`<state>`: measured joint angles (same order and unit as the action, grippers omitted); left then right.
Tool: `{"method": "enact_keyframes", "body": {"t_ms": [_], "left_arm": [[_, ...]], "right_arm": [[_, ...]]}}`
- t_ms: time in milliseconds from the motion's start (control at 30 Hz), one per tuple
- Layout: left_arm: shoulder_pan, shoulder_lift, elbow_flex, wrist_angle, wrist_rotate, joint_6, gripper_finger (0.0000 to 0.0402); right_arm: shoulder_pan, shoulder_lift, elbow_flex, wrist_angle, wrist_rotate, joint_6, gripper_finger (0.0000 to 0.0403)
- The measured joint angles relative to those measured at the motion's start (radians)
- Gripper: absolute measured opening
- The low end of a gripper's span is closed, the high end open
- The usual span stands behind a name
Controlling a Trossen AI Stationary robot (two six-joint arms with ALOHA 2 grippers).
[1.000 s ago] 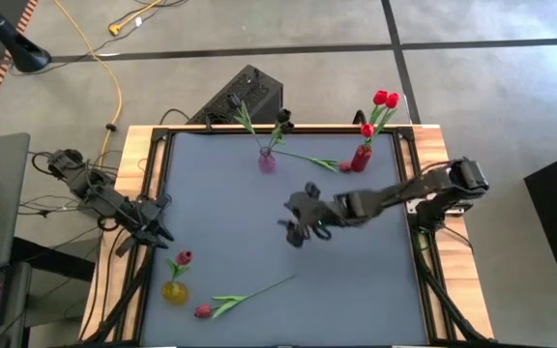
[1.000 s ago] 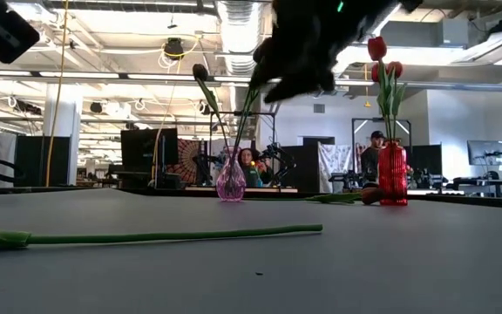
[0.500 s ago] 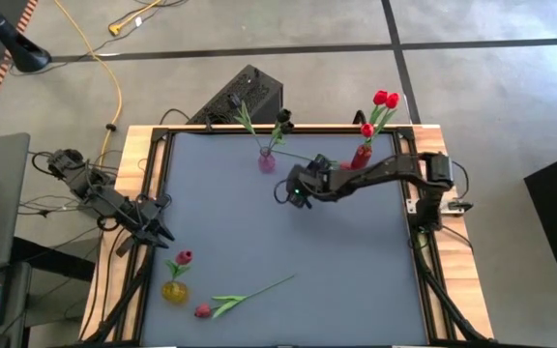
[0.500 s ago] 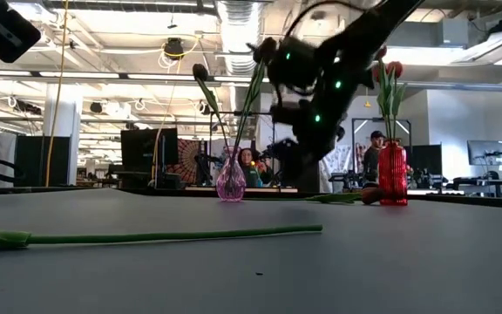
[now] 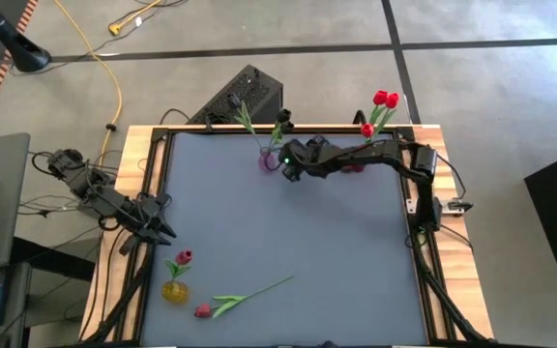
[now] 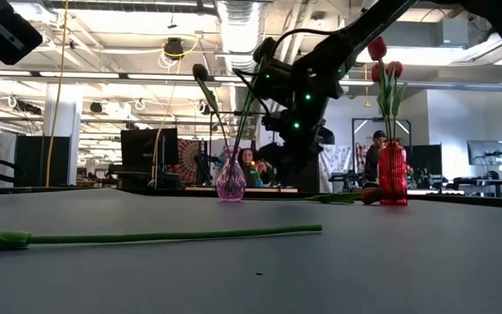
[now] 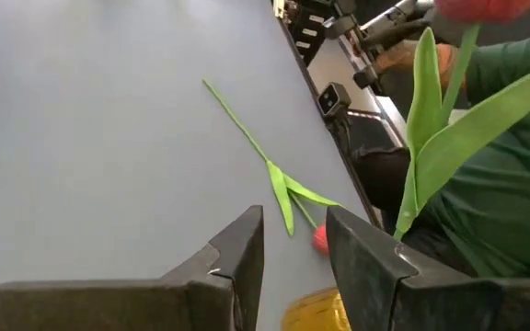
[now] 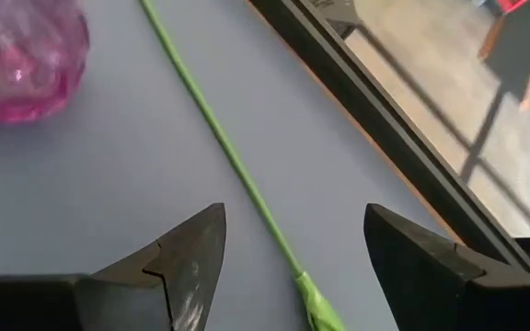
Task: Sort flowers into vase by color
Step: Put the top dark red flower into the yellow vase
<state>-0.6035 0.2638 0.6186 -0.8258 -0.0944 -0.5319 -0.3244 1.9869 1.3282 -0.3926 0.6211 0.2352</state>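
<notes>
My right gripper (image 5: 286,166) (image 8: 294,221) is open at the table's far side, beside the pink vase (image 5: 266,160) (image 8: 17,55) that holds dark tulips. Its fingers stand on either side of the thin green stem (image 8: 237,170) of a flower lying flat on the table; I see no touch. The red vase (image 5: 360,157) holds red tulips (image 5: 385,98). A yellow vase (image 5: 174,290) holds a crimson tulip (image 5: 184,257). Another flower (image 5: 248,294) (image 7: 263,154) lies flat near the table's near edge. My left gripper (image 5: 160,229) (image 7: 294,241) waits open at the left edge.
The table's dark frame rail (image 8: 375,119) runs close beyond the lying stem at the far edge. A black box (image 5: 249,95) sits behind the far edge. A wide stretch of bare grey tabletop (image 5: 288,232) lies between the vases. People show in the room beyond (image 6: 251,166).
My right gripper has swung from the table's middle toward the far edge, ending beside the pink vase over the lying stem. The flowers and vases have stayed where they were.
</notes>
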Motion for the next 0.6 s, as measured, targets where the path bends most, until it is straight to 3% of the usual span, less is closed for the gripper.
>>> {"method": "enact_keyframes", "body": {"t_ms": [267,433,600], "left_arm": [[0.000,0.000,0.000,0.001,0.000,-0.057,0.0107],[0.000,0.000,0.000,0.001,0.000,-0.059,0.0107],[0.000,0.000,0.000,0.001,0.000,-0.069,0.0107]], "right_arm": [[-0.086,-0.002,0.006,-0.024,-0.156,-0.027,0.0285],[-0.114,-0.002,0.006,-0.065,-0.192,-0.061,0.0285],[-0.141,-0.003,0.006,-0.135,-0.314,-0.107,0.0285]]}}
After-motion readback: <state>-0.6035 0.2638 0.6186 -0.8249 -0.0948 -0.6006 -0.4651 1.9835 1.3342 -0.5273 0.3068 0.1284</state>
